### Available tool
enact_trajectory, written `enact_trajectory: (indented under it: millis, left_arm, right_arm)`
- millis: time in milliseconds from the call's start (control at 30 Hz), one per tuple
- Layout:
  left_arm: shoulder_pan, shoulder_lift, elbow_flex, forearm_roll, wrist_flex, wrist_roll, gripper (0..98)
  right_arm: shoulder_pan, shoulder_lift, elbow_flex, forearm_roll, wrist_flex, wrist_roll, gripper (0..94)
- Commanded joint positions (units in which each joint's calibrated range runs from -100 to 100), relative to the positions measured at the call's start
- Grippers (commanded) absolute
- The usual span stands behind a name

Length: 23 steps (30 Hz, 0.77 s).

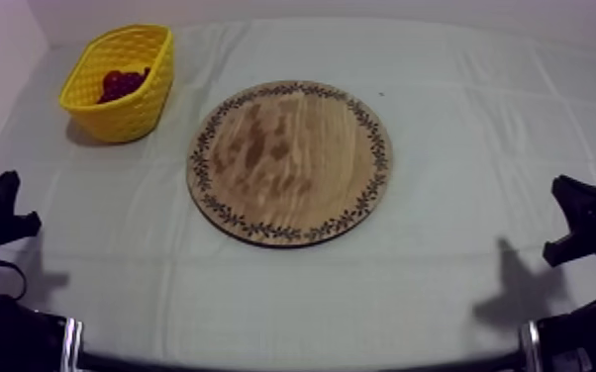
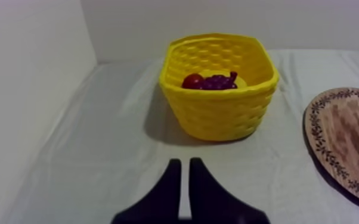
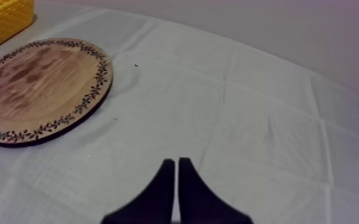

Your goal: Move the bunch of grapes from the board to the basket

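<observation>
Bunch of grapes (image 2: pixel 217 81) is shown lying inside the yellow basket (image 2: pixel 217 116), purple and knobbly, touching a small red fruit (image 2: pixel 192 81) at its side; what appears to be a short stem (image 2: pixel 234 75) is seen to stick up from the bunch. The round wooden board (image 1: pixel 292 163) is shown bare within its patterned rim, so the task is judged complete as things lie. As a toy, the bunch is judged to be light and fairly stiff, with a lumpy outline whose berries are probably smooth and somewhat slippery. Were it to be taken again, a hold across the middle of the cluster, where the fingers can settle into the hollows between berries, is judged safer than one on the thin stem. The basket's woven walls are judged light, so a push against the rim could shift it. The left end effector (image 2: pixel 185 162) is seen low over the cloth (image 2: pixel 98 149) in front of the basket, its fingers pressed together on nothing. The right end effector (image 3: pixel 176 161) is likewise pressed together and empty, over bare cloth apart from the board. The surface (image 1: pixel 460 277) is covered by this grey-white cloth, marked with fold creases and judged soft and liable to drag. Pale walls (image 2: pixel 27 71) are seen close behind and beside the basket, leaving little room there.
</observation>
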Motion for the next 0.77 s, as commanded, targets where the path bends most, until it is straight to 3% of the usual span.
enact_trajectory:
  millis: [0,267,733]
  left_arm:
    - [0.0,-0.2,0.1,-0.03,0.2,0.1,5.3]
    - [-0.4,-0.6,0.1,-0.36,-0.3,0.1,6.7]
    - [-0.1,-0.6,0.1,-0.13,0.8,1.0,0.1]
  right_arm:
    - [0.0,0.0,0.0,0.0,0.0,0.0,0.4]
    - [0.0,0.0,0.0,0.0,0.0,0.0,0.4]
    - [0.0,0.0,0.0,0.0,0.0,0.0,0.4]
